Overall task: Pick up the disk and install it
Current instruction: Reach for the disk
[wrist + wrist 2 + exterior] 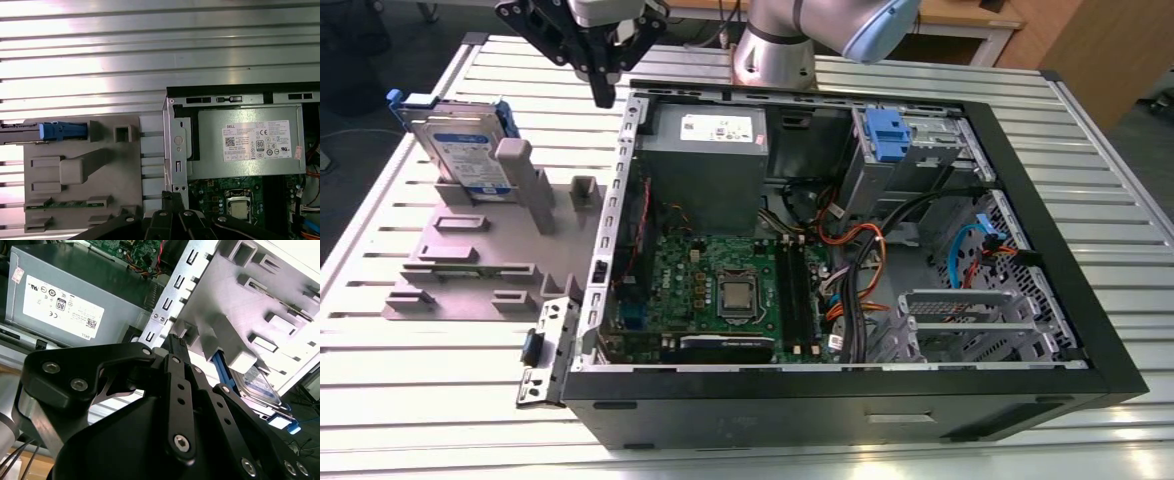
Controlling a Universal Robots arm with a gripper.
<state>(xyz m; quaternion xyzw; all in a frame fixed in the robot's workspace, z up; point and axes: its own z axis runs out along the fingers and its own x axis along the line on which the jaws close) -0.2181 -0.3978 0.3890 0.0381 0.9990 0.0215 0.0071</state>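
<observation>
The grey holder (467, 270) on the metal table (400, 400) has one disk (460, 150) in it. The disk stands on its edge with its label showing. The first wrist view also shows one thin green strip (65, 203) in the holder. The open computer case (854, 385) holds one grey power box (704, 150), one green board (720, 280) and one blue-tabbed drive (887, 135). The gripper (603, 92) hangs over the case's corner. Its fingers are pressed together and hold nothing.
</observation>
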